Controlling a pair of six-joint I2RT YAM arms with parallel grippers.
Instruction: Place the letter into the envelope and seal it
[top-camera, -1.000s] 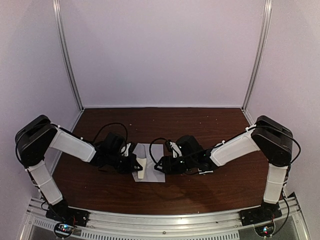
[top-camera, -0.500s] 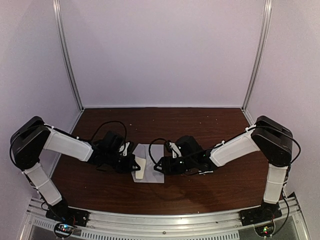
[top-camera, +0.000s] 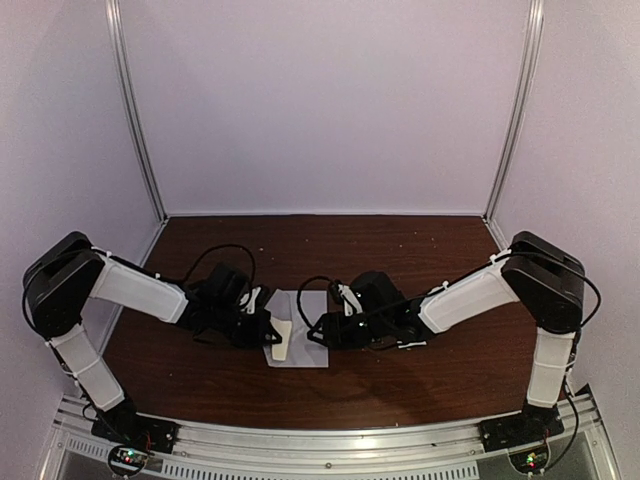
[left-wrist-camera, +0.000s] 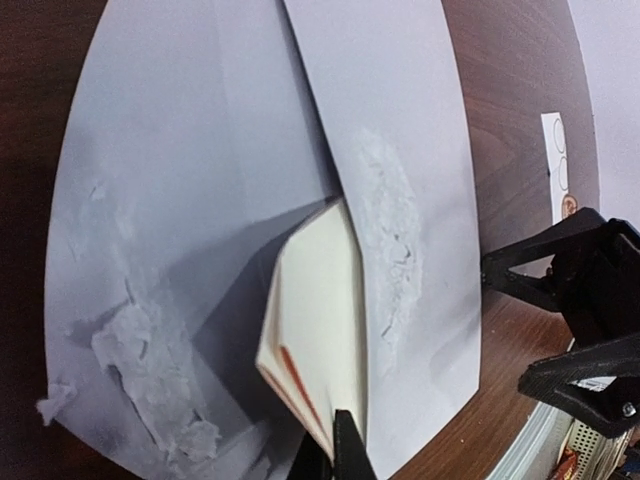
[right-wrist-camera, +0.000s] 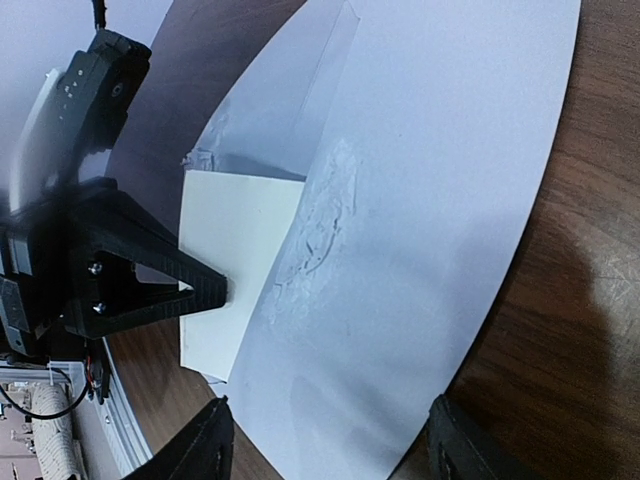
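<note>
I am gripping the letter (left-wrist-camera: 320, 290) in my left pincer (left-wrist-camera: 335, 452), partway into the envelope (left-wrist-camera: 180, 150) ahead, right pincer (right-wrist-camera: 328, 445) open, sealing undone.

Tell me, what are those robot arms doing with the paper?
They are putting a letter into an envelope on the table. The left fingers are shut on the cream letter, which is partly tucked inside. The right fingers hang open over the envelope's other side. Nothing is sealed yet.
</note>
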